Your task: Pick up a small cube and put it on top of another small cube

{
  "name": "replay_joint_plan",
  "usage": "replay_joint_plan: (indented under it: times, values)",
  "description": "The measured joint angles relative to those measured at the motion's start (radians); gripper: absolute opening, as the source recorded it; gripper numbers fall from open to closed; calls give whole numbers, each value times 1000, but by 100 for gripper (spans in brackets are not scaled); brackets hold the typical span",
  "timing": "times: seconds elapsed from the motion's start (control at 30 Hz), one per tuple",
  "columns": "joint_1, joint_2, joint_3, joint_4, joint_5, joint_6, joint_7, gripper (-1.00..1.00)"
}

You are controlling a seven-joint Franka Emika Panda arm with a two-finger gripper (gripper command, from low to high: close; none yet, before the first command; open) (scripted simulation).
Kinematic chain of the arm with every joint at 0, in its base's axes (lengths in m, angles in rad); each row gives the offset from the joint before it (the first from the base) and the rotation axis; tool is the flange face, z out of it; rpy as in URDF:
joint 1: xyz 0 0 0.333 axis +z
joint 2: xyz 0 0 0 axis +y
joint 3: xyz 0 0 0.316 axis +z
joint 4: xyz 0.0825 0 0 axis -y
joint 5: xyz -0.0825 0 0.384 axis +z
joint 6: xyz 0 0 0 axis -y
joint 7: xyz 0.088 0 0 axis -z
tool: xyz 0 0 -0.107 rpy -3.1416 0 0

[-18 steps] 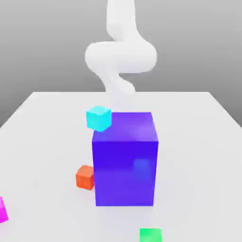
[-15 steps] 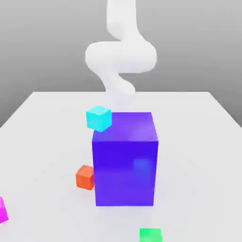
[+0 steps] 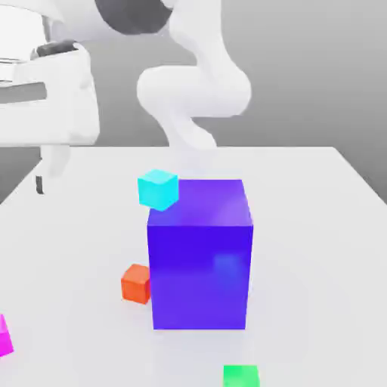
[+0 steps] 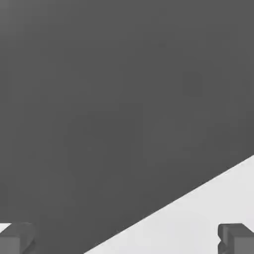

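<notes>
A small cyan cube (image 3: 158, 189) sits at the upper left corner of a large blue block (image 3: 200, 253); whether it rests on the table behind the block or touches it I cannot tell. A small orange-red cube (image 3: 136, 283) lies on the table by the block's lower left side. A magenta cube (image 3: 4, 335) is cut off at the exterior view's left edge, and a green cube (image 3: 240, 376) lies at the front. My gripper (image 4: 127, 240) hangs high at the exterior view's left, well above and left of the cyan cube. It is open and holds nothing.
The white table (image 3: 302, 227) stretches around the big blue block, which stands in the middle as the tallest obstacle. The arm's white links (image 3: 193, 91) rise behind it. In the hand view the table's edge (image 4: 208, 213) runs against a grey background.
The white hand has swung into the exterior view's upper left, where before there was none. The cubes and the blue block have not moved.
</notes>
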Motion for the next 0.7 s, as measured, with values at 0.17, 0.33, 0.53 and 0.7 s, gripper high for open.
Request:
replay_joint_plan:
  times: [0.17, 0.33, 0.53, 0.7]
  values:
    - [-68, 181, -28, 6, 45, 48, 15, 0]
    - [-124, 360, -64, 11, 76, 99, 41, 0]
    - [-209, 576, -13, 46, 155, 220, 7, 0]
    - [-217, 599, -3, 51, 168, 237, -3, -100]
